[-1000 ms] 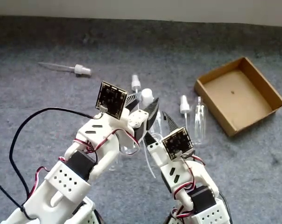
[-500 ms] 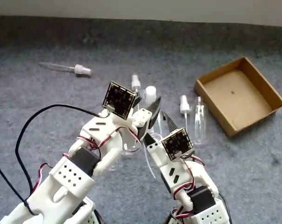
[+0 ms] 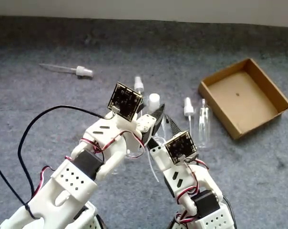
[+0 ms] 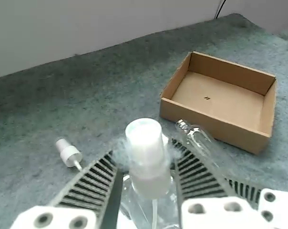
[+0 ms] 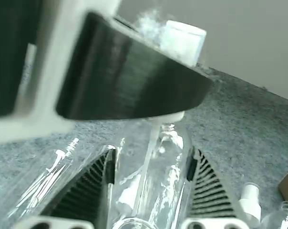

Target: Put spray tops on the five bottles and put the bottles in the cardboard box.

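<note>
Well, the bottle (image 5: 151,191) is thin clear plastic w/ nothing inside but the tube, so prob. very light & a bit squashy. Squeeze too hard and the wall should dent. Squeeze too soft and the smooth round side could slip or spin. The right claw (image 5: 151,160) is clenched on its body, one black ribbed finger (image 5: 82,195) on each side, w/ the neck poking out past the tips. Mid-body looks the best hold, as it leaves the neck free. I can't judge the bottle's tilt.

The spray top (image 4: 144,143) is hard white plastic, a small stubby cylinder w/ a thin tube running down into the bottle. The left claw (image 4: 144,160) is closed on it, pinching its sides just past the right claw's tips. I can't tell if it's fully seated on the neck. My guess is it wants a straight push or twist. The tube looks bendy & could kink if it goes in off-line.

Ahead of the left claw sits the box (image 4: 220,100), brown cardboard, shallow, open-topped, w/ stiff low walls. Between that claw & the box a spare bottle (image 4: 199,140) lies on its side w/ no top, near the box wall. It's the same clear plastic, round, and likely to roll. A loose spray top (image 4: 67,152) lies off the claw's other side. The table (image 3: 48,109) has a grey fuzzy felt-like cover, which should give grip & slow any rolling.
</note>
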